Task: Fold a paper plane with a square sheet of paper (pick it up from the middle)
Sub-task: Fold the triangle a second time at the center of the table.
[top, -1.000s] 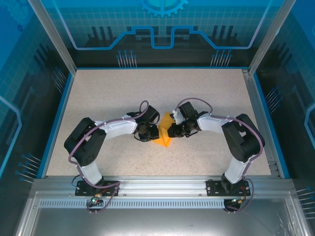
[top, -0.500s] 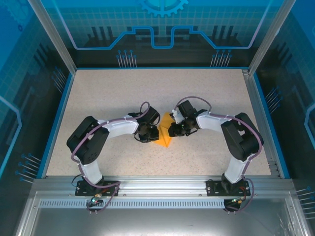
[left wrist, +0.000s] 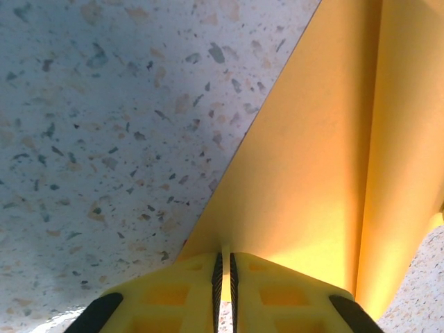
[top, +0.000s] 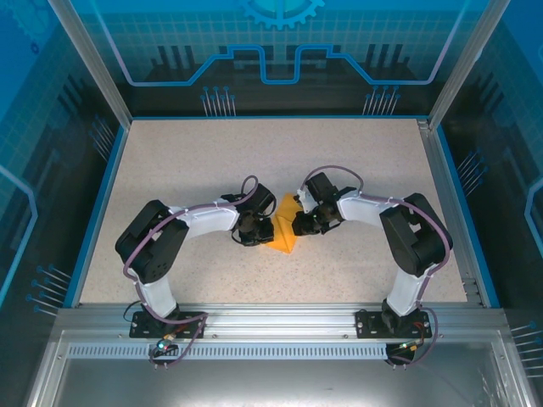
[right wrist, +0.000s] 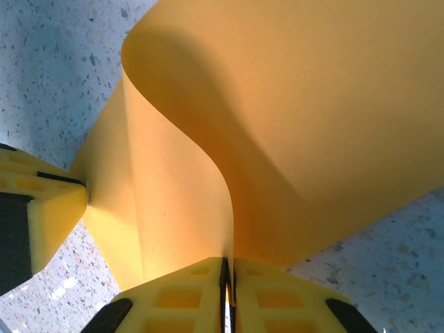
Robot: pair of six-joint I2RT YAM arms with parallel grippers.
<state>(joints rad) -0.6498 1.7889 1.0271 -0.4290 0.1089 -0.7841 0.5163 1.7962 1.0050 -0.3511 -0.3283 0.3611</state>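
Observation:
The bright-orange sheet of paper [top: 287, 236], folded down to a small pointed wedge, sits at the table's middle between both grippers. My left gripper [top: 261, 229] is shut on the paper's left edge; in the left wrist view its pads [left wrist: 225, 269] pinch a thin edge, and the paper [left wrist: 312, 166] spreads away flat with a long crease. My right gripper [top: 299, 225] is shut on the right side. In the right wrist view the paper [right wrist: 291, 104] curls up from the right gripper [right wrist: 227, 277] in an S-bend. The left gripper's yellow finger [right wrist: 48, 208] touches the paper's far edge.
The speckled tabletop [top: 195, 161] is bounded by a blue rim [top: 102, 195] and clear enclosure walls. Both arm bases [top: 161, 318] stand on the metal rail at the near edge. The two wrists are almost touching over the paper.
The right gripper has shifted slightly, both grippers keeping their hold. The orange wedge between them looks a little narrower.

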